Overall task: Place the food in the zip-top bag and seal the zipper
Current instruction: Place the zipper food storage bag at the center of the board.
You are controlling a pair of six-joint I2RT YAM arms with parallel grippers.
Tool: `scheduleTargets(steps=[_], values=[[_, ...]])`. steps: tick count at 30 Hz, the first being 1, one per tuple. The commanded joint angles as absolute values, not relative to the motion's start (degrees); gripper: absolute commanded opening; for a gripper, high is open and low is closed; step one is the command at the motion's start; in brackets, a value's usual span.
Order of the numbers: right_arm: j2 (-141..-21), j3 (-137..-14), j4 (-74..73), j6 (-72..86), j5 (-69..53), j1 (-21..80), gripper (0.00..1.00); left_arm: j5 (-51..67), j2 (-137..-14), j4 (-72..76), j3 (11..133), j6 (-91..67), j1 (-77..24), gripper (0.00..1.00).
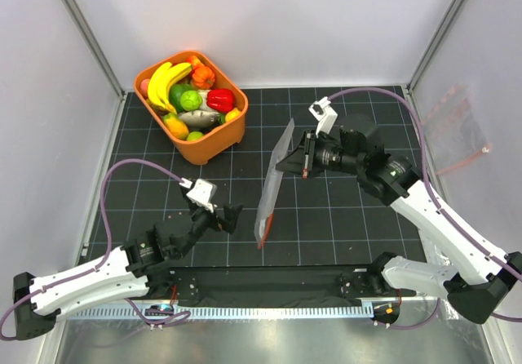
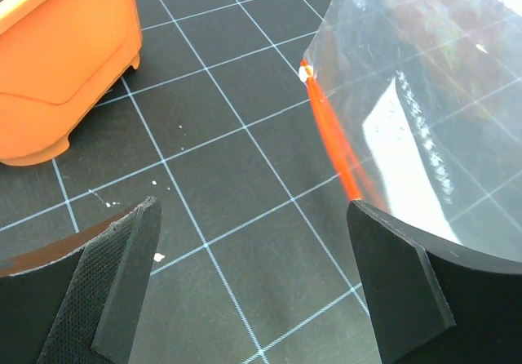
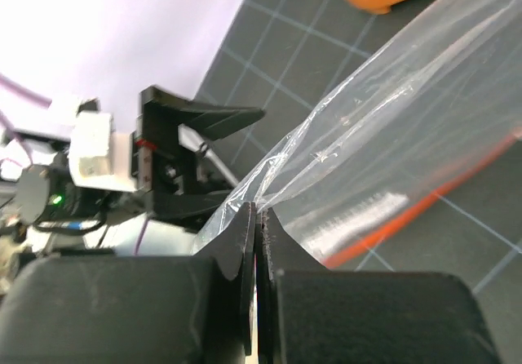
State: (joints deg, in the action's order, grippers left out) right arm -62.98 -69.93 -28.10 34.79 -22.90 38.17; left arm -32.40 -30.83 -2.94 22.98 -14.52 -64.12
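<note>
The right gripper is clamped on a clear, crinkly plastic zip-top bag with a thin red-orange zipper strip. The left gripper, matte black, gapes wide and empty.

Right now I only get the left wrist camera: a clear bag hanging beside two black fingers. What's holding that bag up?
Observer: The right gripper, shut on an edge of the zip-top bag.
Operator: And the orange box at my upper left, is anything in it?
Observer: The orange tub holds the food, including bananas and a red pepper.
Operator: Any in the bag yet?
Observer: None. From above, the whole bag looks flat and empty.
</note>
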Motion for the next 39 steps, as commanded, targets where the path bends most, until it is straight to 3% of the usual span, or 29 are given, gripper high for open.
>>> scheduleTargets(steps=[1, 10, 12, 14, 16, 17, 20, 23, 26, 31, 39], values=[[-62.31, -72.25, -32.77, 33.05, -16.11, 37.97, 0.01, -34.45, -29.97, -2.28, 22.85, -14.33, -64.25, 1.00], [-60.47, -59.51, -38.22, 32.35, -6.08, 30.95, 0.02, -34.98, -27.25, -2.90, 22.32, -14.59, -64.25, 1.00], [-59.07, -57.75, -40.77, 31.65, -1.25, 30.41, 0.06, -34.72, -27.42, -2.90, 22.41, -14.59, -64.25, 1.00], [-58.36, -57.22, -44.18, 31.64, 6.28, 30.15, 0.19, -34.37, -27.95, -2.90, 22.59, -14.59, -64.25, 1.00], [-57.75, -57.30, -46.04, 31.46, 10.00, 30.15, 0.20, -34.28, -28.56, -2.81, 22.76, -14.59, -64.25, 1.00], [-57.74, -57.65, -47.97, 31.38, 11.59, 30.06, 0.25, -34.19, -28.83, -2.81, 22.85, -14.59, -64.25, 1.00], [-58.01, -58.71, -50.35, 31.46, 16.51, 30.15, 0.55, -34.10, -29.53, -2.81, 23.11, -14.59, -64.25, 1.00], [-58.09, -59.59, -51.59, 31.64, 19.77, 30.15, 0.67, -34.19, -29.88, -2.73, 23.11, -14.59, -64.25, 1.00], [-58.45, -60.29, -51.68, 31.03, 20.92, 30.15, 0.72, -34.28, -30.06, -2.55, 23.12, -14.59, -64.25, 1.00], [-60.90, -59.85, -48.61, 30.32, 16.09, 31.90, 0.72, -34.80, -30.85, -2.20, 23.20, -14.68, -64.25, 1.00], [-69.42, -60.29, -41.75, 34.09, 18.89, 38.75, 0.76, -38.57, -31.55, -2.11, 23.20, -15.82, -64.16, 1.00]])
